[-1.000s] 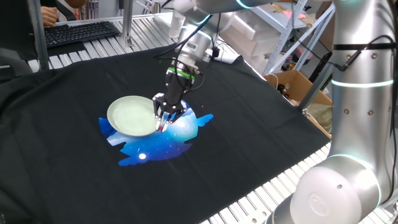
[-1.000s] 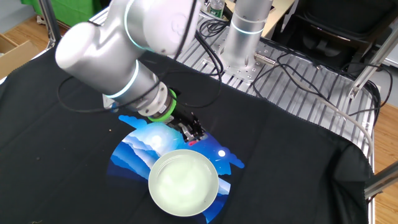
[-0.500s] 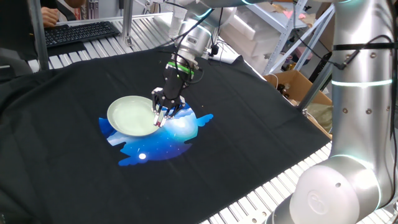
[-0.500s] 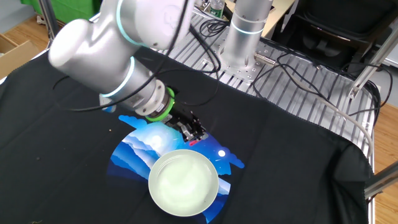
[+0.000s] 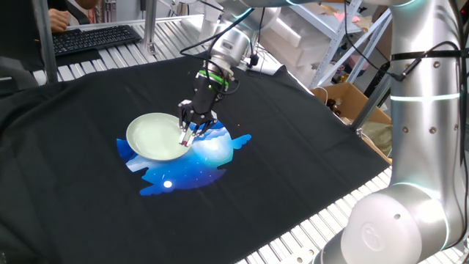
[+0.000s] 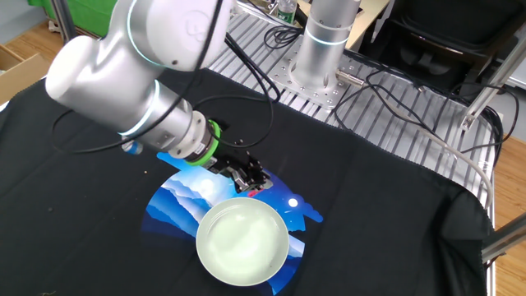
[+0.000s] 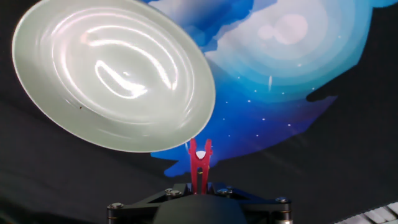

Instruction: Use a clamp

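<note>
Clamp [image 7: 199,163] pinched by its tail in your tool [image 5: 187,136], tool nearly shut on it, red jaws pointing at near rim of pale green plate [image 7: 112,74], just short of it. Risk: jaws meet rim closed or off-line, plate skids across blue print [image 6: 185,197] on surface; thin grip lets clamp twist or pop free. Versus a second ago: tool now further over plate rim, arm swung outward from plate.

A black cloth [image 5: 293,147] covers the table. On it lies a blue printed patch [image 6: 185,201] (sky-like pattern). A pale green plate [image 7: 112,74] rests on the patch, just ahead of the fingers.
</note>
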You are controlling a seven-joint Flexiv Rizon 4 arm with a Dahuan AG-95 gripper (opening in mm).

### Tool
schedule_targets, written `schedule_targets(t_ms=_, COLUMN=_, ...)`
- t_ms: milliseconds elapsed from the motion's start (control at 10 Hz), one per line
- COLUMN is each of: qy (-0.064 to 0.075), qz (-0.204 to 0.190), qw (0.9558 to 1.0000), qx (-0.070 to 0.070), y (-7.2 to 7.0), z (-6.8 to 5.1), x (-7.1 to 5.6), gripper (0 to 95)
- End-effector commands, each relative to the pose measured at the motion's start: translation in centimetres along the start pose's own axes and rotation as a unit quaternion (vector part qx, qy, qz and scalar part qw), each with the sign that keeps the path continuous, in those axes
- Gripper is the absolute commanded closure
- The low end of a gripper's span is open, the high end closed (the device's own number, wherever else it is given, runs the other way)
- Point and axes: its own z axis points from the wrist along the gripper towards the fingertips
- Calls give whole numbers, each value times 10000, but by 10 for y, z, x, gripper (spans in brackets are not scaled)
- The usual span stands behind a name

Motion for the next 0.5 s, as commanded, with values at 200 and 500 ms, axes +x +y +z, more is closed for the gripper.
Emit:
schedule_targets(t_ms=200, qy=148, qz=-54, qw=9999, qx=-28, y=4, z=-3, x=-4, gripper=950)
schedule_targets(t_ms=500, qy=195, qz=-123, qw=9997, qx=-28, y=6, z=-2, x=-7, gripper=950)
